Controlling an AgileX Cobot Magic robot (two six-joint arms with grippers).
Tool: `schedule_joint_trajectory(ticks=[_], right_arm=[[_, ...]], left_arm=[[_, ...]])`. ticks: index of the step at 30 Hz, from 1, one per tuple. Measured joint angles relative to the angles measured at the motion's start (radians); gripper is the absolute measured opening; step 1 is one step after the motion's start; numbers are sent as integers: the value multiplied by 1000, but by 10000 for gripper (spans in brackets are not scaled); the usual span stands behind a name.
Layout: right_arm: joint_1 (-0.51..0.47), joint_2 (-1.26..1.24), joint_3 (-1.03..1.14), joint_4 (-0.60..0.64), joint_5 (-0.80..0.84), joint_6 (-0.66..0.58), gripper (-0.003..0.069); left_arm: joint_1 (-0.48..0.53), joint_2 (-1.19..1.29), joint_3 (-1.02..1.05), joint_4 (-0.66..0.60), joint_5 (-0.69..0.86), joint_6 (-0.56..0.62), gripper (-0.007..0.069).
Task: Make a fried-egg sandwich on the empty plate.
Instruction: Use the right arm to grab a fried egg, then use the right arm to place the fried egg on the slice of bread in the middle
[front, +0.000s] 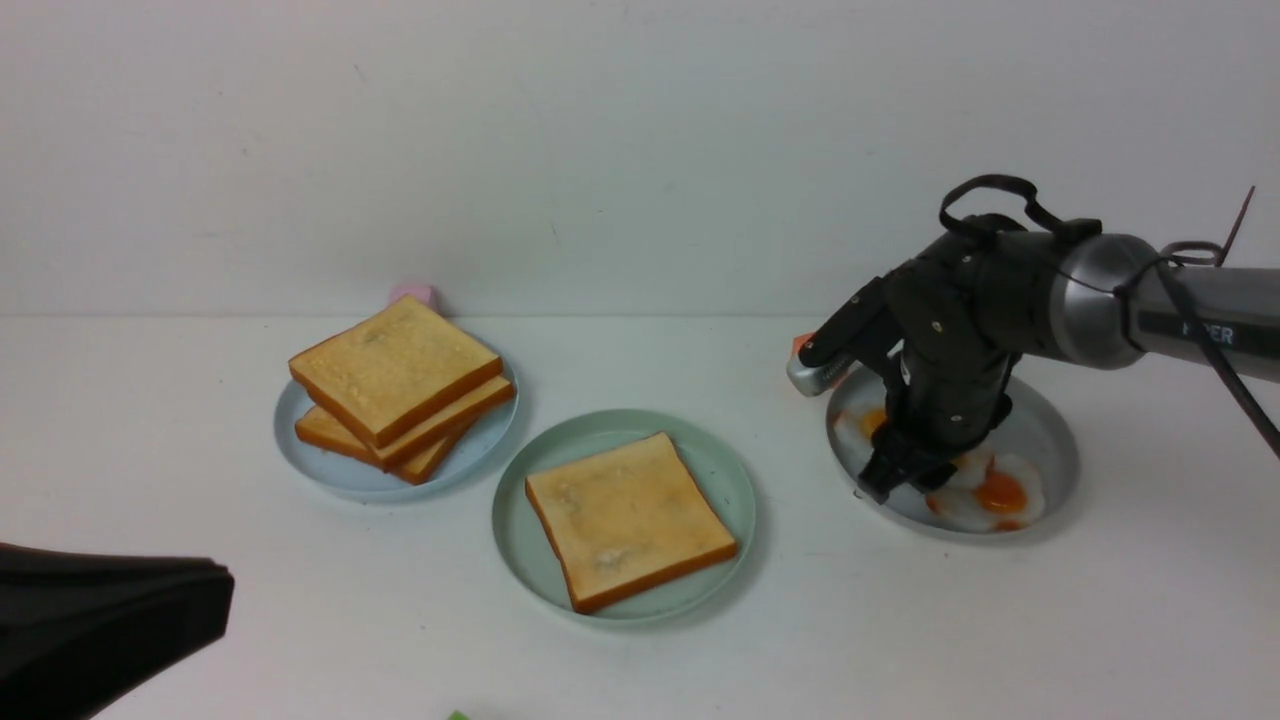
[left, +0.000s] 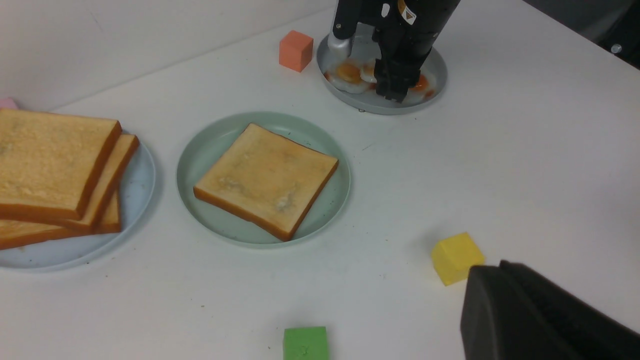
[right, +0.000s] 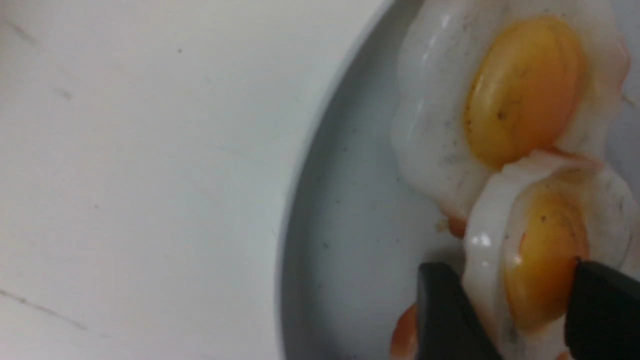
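Left pincer (left: 505, 305): high above the near left of the bench, black, pressed together and holding nothing.
Green cube (left: 305, 343): at the near edge of the bench, nearer than the mint-green plate.
Yellow cube (left: 456, 257): on the bench, well to the right of the left pincer.
Mint-green plate (front: 715, 470): near the middle of the bench, between the other two plates.
Toast slice (front: 628, 520): one golden square with a darker crust, lying flat on the mint-green plate with nothing on top.
Pale blue plate (front: 350, 480): to the left and a little farther back.
Toast stack (front: 395, 370): three slices piled askew on the pale blue plate.
Grey plate (front: 1050, 440): to the right, well apart from the mint-green plate.
Loose eggs (front: 1000, 493): white with orange yolks, overlapping on the grey plate.
Right pincer (right: 510, 280): down over the grey plate, its black fingers (right: 450, 320) pinching one fried egg (right: 540, 260) from both sides, with the egg tipped on edge.
Writing: the letters "PER" are legible on the right arm (front: 1100, 290), with the start of the word blurred. A small sticker on the wrist is too small to read.
Orange cube (left: 296, 50): just beside the grey plate's far left rim.
Pink cube (front: 413, 294): behind the toast stack, against the wall.
Bench (front: 900, 620): plain white and matte, with faint scuffs and specks.
Wall (front: 600, 150): bare off-white, rising from the far edge of the bench.
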Motion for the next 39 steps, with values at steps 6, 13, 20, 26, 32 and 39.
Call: schedule_joint_trajectory(ticks=[6, 13, 20, 26, 32, 39], right_arm=[[8, -39, -1, -21, 6, -7, 74], [8, -48, -1, -25, 15, -7, 80], [8, -120, 6, -31, 41, 2, 80], [45, -252, 6, -32, 91, 91, 80], [234, -321, 6, 20, 138, 146, 80], [403, -300, 6, 77, 69, 157, 78]], left_arm=[[0, 0, 0, 0, 2, 11, 2], [0, 0, 0, 0, 2, 11, 5], [0, 0, 0, 0, 2, 11, 5], [0, 0, 0, 4, 2, 12, 5], [0, 0, 0, 15, 2, 12, 5], [0, 0, 0, 19, 1, 12, 8]])
